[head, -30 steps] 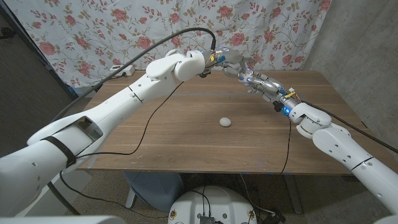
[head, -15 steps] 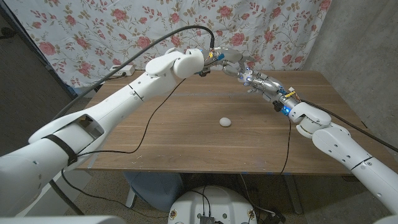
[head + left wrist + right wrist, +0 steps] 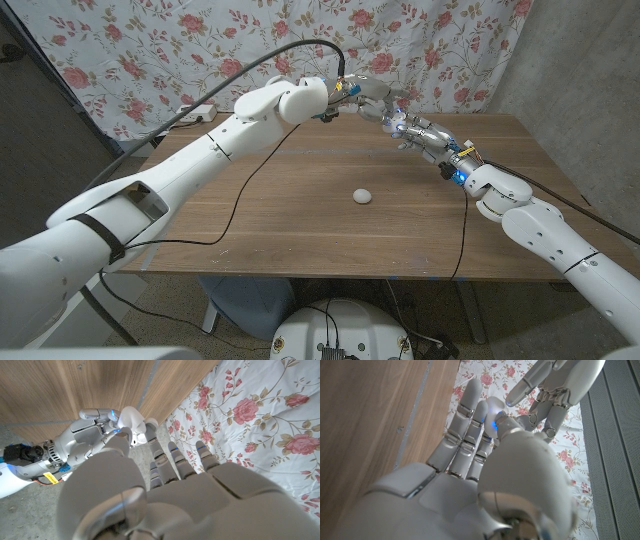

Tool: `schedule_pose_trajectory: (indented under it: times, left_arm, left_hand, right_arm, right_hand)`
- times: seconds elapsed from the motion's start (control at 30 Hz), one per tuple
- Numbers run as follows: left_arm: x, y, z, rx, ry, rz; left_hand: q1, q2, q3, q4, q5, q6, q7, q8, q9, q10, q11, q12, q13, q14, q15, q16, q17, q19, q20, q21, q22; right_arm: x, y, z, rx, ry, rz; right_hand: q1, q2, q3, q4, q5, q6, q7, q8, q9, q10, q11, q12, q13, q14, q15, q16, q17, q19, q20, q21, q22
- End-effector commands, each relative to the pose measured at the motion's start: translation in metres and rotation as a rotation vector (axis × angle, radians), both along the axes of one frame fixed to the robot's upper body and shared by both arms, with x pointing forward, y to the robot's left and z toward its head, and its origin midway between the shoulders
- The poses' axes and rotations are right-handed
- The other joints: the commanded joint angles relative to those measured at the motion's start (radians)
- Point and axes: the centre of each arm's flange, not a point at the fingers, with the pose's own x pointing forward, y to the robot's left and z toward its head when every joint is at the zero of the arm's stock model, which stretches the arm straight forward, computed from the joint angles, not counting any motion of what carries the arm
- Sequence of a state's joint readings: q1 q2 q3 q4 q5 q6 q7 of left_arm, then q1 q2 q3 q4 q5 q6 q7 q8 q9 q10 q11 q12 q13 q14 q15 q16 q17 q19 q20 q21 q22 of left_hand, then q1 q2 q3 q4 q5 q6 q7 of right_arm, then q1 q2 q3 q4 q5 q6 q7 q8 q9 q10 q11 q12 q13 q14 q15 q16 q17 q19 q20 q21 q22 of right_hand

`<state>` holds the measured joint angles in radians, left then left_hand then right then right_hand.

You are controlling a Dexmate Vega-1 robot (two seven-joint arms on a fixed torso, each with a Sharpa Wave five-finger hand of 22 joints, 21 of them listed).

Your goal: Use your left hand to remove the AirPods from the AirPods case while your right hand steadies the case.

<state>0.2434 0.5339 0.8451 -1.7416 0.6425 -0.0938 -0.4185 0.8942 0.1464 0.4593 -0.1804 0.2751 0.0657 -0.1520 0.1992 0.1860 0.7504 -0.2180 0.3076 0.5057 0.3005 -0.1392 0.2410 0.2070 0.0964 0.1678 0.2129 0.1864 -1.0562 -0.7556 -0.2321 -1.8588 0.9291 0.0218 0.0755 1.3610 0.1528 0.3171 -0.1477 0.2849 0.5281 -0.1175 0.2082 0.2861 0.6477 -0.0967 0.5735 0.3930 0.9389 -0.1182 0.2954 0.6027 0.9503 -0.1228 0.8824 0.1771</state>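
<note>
In the head view both hands meet in the air over the table's far side. My right hand grips the small white AirPods case between its fingers; a blue light glows beside the case. My left hand reaches in from the other side, its thumb and a fingertip against the case. Whether they pinch an AirPod is hidden. A small white rounded piece lies alone on the wooden table near its middle.
A flowered curtain hangs right behind the table's far edge. Thin black cables trail from both arms across the tabletop. A white power strip lies at the far left corner.
Both hands have stayed together at the case, shifting only slightly. The white piece on the table has not moved.
</note>
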Motion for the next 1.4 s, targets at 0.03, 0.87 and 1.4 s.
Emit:
schedule_pose_trajectory:
  times: [0.03,0.87,1.4]
  left_arm:
    - [-0.0009,-0.0001,0.0017,0.021,0.013,-0.008]
    - [0.0015,-0.0012,-0.0015,0.023,0.010,-0.005]
    - [0.0013,-0.0032,-0.0042,0.011,0.001,-0.011]
  left_hand:
    - [0.025,0.000,0.019,-0.002,0.016,-0.001,-0.011,-0.003,0.000,-0.010,0.000,0.009,0.011,0.002,-0.001,-0.002,0.002,-0.003,-0.001,-0.004,-0.001]
    - [0.052,-0.030,0.052,0.011,0.073,0.005,-0.007,-0.004,-0.001,0.018,-0.001,0.060,0.054,0.030,-0.022,-0.003,0.016,0.001,0.002,-0.003,-0.001]
    - [-0.011,-0.072,-0.005,0.036,0.057,-0.001,-0.010,-0.006,0.000,-0.046,0.002,0.053,0.074,0.001,0.001,-0.007,0.031,0.000,0.003,-0.003,0.000]
  right_arm:
    - [-0.0008,-0.0026,-0.0015,0.009,0.001,-0.009]
    - [-0.0011,-0.0029,-0.0024,0.015,-0.001,-0.008]
    - [-0.0023,-0.0025,-0.0017,0.009,-0.006,0.000]
  right_hand:
    - [0.000,0.010,0.004,-0.004,0.005,0.007,0.000,0.001,0.001,0.017,-0.009,0.209,0.118,0.025,-0.109,-0.006,0.002,-0.064,-0.083,0.007,0.000]
    - [0.000,0.009,0.004,-0.004,0.005,0.007,0.000,0.001,0.002,0.019,-0.009,0.209,0.116,0.027,-0.108,-0.011,0.007,-0.070,-0.083,0.017,0.000]
    - [-0.001,0.008,0.003,-0.004,0.005,0.007,0.001,0.001,0.002,0.024,-0.010,0.208,0.111,0.030,-0.109,-0.012,0.010,-0.074,-0.082,0.024,0.000]
